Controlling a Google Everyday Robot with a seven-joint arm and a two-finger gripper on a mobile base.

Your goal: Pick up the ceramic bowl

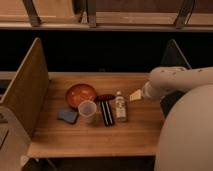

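Observation:
The ceramic bowl [80,95] is round, glossy and orange-red, and sits on the wooden table [90,137] left of centre. A small translucent cup [87,111] stands just in front of it, touching or nearly touching its rim. A blue-grey pad [68,115] lies at the bowl's front left. My gripper [135,95] is at the end of the white arm [175,80] that reaches in from the right. It hovers over the table's right part, well to the right of the bowl, beyond a small bottle.
A small clear bottle [120,106] with a white cap and a flat black object [106,113] lie between bowl and gripper. A dark red item [105,97] lies beside the bowl. Wooden side panels [27,87] flank the table. My white body [187,135] fills the lower right.

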